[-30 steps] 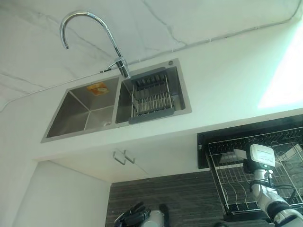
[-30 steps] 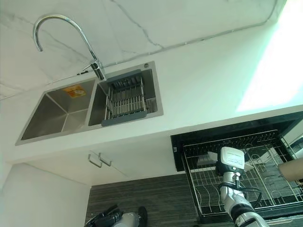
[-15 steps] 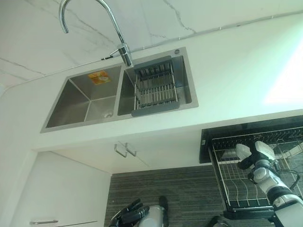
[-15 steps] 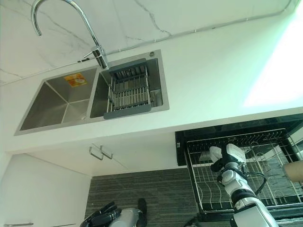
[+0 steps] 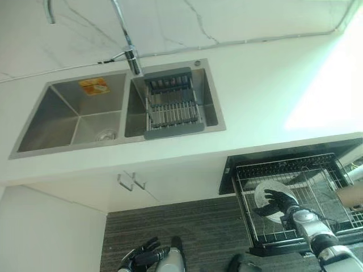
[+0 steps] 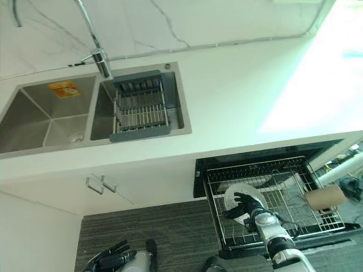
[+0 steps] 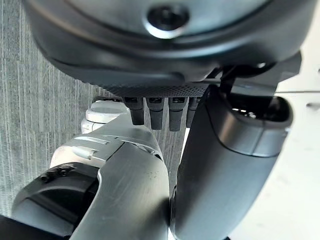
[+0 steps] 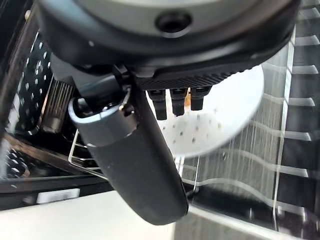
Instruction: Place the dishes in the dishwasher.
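The plate (image 5: 271, 195) lies in the pulled-out dishwasher rack (image 5: 306, 235), just ahead of the right hand (image 5: 278, 203), whose fingers spread over it; the left hand (image 5: 140, 258) hangs relaxed far off.

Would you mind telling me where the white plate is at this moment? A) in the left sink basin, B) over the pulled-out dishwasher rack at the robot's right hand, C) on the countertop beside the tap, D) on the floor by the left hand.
B: the white plate lies over the wire dishwasher rack, with the right hand on its near edge.
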Available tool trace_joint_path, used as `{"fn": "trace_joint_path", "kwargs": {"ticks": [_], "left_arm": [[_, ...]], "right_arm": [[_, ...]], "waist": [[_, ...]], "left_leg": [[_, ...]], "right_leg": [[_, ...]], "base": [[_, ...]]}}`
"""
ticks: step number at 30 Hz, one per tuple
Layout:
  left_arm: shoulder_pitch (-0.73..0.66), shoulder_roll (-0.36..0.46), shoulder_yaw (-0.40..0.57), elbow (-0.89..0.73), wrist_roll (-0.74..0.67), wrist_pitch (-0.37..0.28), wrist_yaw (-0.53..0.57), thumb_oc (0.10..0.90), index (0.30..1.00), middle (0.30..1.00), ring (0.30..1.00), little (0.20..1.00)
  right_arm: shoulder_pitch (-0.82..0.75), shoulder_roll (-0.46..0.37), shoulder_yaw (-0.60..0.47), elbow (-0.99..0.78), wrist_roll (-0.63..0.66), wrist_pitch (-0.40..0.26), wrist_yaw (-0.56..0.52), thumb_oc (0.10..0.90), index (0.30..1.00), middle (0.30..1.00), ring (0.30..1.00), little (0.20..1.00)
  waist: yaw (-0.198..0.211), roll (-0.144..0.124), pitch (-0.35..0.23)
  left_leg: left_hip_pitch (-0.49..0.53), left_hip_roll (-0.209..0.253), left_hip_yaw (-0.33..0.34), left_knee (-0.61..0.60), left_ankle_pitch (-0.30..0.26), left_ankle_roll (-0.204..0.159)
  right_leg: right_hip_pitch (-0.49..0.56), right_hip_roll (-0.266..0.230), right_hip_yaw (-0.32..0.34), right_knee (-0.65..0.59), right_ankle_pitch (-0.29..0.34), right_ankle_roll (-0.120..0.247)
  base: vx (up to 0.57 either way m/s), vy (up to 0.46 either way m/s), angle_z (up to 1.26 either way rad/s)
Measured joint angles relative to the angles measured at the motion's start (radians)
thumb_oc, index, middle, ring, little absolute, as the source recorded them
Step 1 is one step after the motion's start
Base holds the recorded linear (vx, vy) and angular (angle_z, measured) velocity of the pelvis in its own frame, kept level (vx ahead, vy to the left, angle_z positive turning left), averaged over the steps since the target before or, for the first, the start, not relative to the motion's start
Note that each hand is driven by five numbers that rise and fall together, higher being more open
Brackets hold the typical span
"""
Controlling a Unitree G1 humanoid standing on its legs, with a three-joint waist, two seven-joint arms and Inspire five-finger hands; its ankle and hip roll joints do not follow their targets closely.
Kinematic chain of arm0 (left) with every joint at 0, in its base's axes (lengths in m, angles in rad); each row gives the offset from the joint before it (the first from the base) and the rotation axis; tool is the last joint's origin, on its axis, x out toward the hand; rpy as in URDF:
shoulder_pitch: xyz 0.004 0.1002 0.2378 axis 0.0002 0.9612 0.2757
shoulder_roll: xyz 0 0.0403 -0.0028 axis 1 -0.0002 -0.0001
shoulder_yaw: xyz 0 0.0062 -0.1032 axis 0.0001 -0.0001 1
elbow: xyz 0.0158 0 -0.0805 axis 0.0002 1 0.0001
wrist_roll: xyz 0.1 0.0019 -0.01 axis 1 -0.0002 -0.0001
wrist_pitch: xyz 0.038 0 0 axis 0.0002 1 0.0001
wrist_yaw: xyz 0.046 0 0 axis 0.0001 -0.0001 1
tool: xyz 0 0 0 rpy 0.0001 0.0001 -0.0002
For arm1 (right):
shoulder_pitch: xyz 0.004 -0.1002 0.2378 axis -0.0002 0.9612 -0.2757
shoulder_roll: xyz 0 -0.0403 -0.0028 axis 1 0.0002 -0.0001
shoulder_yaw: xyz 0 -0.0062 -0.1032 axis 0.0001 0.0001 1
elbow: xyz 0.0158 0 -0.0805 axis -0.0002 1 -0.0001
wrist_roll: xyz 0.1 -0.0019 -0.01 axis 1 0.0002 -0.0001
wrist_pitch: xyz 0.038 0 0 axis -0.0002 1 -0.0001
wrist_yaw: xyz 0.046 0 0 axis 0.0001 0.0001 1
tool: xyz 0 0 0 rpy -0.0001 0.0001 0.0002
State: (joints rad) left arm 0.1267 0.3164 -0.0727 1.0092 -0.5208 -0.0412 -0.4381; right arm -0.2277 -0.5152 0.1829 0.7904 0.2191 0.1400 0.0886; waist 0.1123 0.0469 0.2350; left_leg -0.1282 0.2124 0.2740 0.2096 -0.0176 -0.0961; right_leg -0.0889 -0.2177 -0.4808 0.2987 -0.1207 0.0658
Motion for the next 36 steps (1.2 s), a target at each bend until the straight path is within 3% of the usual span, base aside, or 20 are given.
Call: {"fn": "trace_joint_path", "kwargs": {"ticks": [2,5,8,13,15,19,22,27,28,29,31,33,36], "left_arm": [[0.009,0.023,0.020,-0.001,0.018,0.012,0.013,0.800,0.900,0.900,0.900,0.900],[0.010,0.046,0.040,0.004,0.039,0.020,0.035,0.800,0.900,0.900,0.900,0.900],[0.013,0.049,0.059,0.002,0.057,0.026,0.038,0.800,0.900,0.900,0.900,0.900],[0.037,0.044,0.087,0.013,0.059,0.041,0.044,0.800,0.900,0.900,0.900,0.900],[0.051,0.028,0.108,0.026,0.064,0.035,0.063,0.800,0.900,0.900,0.900,0.900],[0.050,0.022,0.108,0.062,0.066,0.028,0.081,0.800,0.900,0.900,0.900,0.900],[0.054,0.021,0.105,0.091,0.070,0.024,0.087,0.800,0.900,0.900,0.900,0.900],[0.055,0.017,0.076,0.087,0.074,0.019,0.120,0.800,0.900,0.900,0.900,0.900],[0.053,0.017,0.073,0.087,0.074,0.020,0.121,0.800,0.900,0.900,0.900,0.900],[0.053,0.014,0.066,0.081,0.075,0.025,0.123,0.800,0.900,0.900,0.900,0.900],[0.047,0.011,0.054,0.079,0.074,0.033,0.123,0.800,0.900,0.900,0.900,0.900],[0.033,0.012,0.035,0.071,0.074,0.042,0.124,0.800,0.900,0.900,0.900,0.900],[0.014,0.009,0.028,0.066,0.074,0.057,0.120,0.800,0.900,0.900,0.900,0.900]], "right_arm": [[0.060,0.001,-0.018,-0.135,0.056,0.060,0.015,0.800,0.900,0.900,0.900,0.900],[0.136,0.027,-0.117,-0.288,0.144,0.089,0.057,0.800,0.900,0.900,0.900,0.900],[0.199,0.042,-0.217,-0.371,0.205,0.137,0.087,0.800,0.900,0.900,0.900,0.900],[0.298,0.044,-0.354,-0.509,0.257,0.148,0.088,0.800,0.900,0.900,0.900,0.900],[0.336,0.038,-0.454,-0.595,0.257,0.147,0.041,0.800,0.900,0.900,0.900,0.900],[0.351,0.037,-0.549,-0.630,0.258,0.134,-0.060,0.800,0.900,0.900,0.900,0.900],[0.386,0.036,-0.573,-0.620,0.256,0.119,-0.156,0.800,0.900,0.900,0.900,0.900],[0.402,0.070,-0.581,-0.491,0.300,0.125,-0.366,0.800,0.900,0.900,0.900,0.900],[0.403,0.094,-0.579,-0.471,0.302,0.122,-0.383,0.698,0.747,0.747,0.747,0.747],[0.398,0.112,-0.564,-0.428,0.327,0.124,-0.405,0.400,0.300,0.300,0.300,0.300],[0.374,0.117,-0.535,-0.325,0.356,0.127,-0.425,0.400,0.300,0.300,0.300,0.300],[0.330,0.115,-0.480,-0.114,0.433,0.144,-0.437,0.400,0.300,0.300,0.300,0.300],[0.299,0.116,-0.452,0.038,0.472,0.150,-0.439,0.400,0.300,0.300,0.300,0.300]], "waist": [[-0.038,-0.028,0.006],[-0.087,-0.064,0.010],[-0.112,-0.071,0.011],[-0.173,-0.078,0.009],[-0.208,-0.080,0.007],[-0.244,-0.084,-0.010],[-0.255,-0.084,-0.048],[-0.251,-0.079,-0.064],[-0.248,-0.076,-0.067],[-0.243,-0.070,-0.071],[-0.232,-0.055,-0.079],[-0.186,-0.045,-0.084],[-0.162,-0.040,-0.084]], "left_leg": [[0.013,0.013,0.024,0.008,-0.011,-0.002],[0.028,0.028,0.054,0.015,-0.021,-0.004],[0.048,0.030,0.082,0.021,-0.033,-0.004],[0.084,0.036,0.134,0.032,-0.058,-0.003],[0.085,0.047,0.165,0.053,-0.070,-0.001],[0.095,0.051,0.193,0.058,-0.081,-0.001],[0.097,0.058,0.211,0.069,-0.094,-0.002],[0.092,0.064,0.216,0.089,-0.109,0.002],[0.091,0.064,0.215,0.090,-0.109,0.002],[0.088,0.064,0.212,0.092,-0.109,0.002],[0.076,0.064,0.208,0.100,-0.112,0.006],[0.070,0.060,0.195,0.103,-0.111,0.008],[0.048,0.047,0.161,0.103,-0.103,0.015]], "right_leg": [[0.012,0.016,0.011,-0.026,0.015,0.000],[0.014,0.035,0.047,-0.050,0.039,-0.004],[0.015,0.040,0.075,-0.072,0.052,0.000],[0.025,0.048,0.123,-0.100,0.075,0.007],[0.023,0.058,0.149,-0.114,0.098,0.005],[0.012,0.063,0.176,-0.128,0.106,0.005],[0.005,0.068,0.196,-0.132,0.110,0.007],[0.008,0.067,0.201,-0.136,0.114,0.009],[0.007,0.067,0.201,-0.135,0.114,0.009],[0.007,0.066,0.199,-0.135,0.114,0.009],[0.007,0.063,0.197,-0.134,0.116,0.010],[0.010,0.057,0.182,-0.125,0.115,0.010],[0.009,0.045,0.156,-0.122,0.110,0.014]], "base": [[0.02,0.011,-0.33],[0.03,0.031,-0.37],[0.04,0.046,-0.30],[0.01,0.034,-0.33],[-0.01,0.025,-0.38],[-0.01,0.027,-0.24],[0.00,0.013,-0.19],[0.00,-0.001,-0.04],[0.01,-0.019,0.03],[0.01,-0.025,0.06],[0.01,-0.032,0.07],[0.00,-0.056,0.18],[0.00,-0.045,0.33]]}}
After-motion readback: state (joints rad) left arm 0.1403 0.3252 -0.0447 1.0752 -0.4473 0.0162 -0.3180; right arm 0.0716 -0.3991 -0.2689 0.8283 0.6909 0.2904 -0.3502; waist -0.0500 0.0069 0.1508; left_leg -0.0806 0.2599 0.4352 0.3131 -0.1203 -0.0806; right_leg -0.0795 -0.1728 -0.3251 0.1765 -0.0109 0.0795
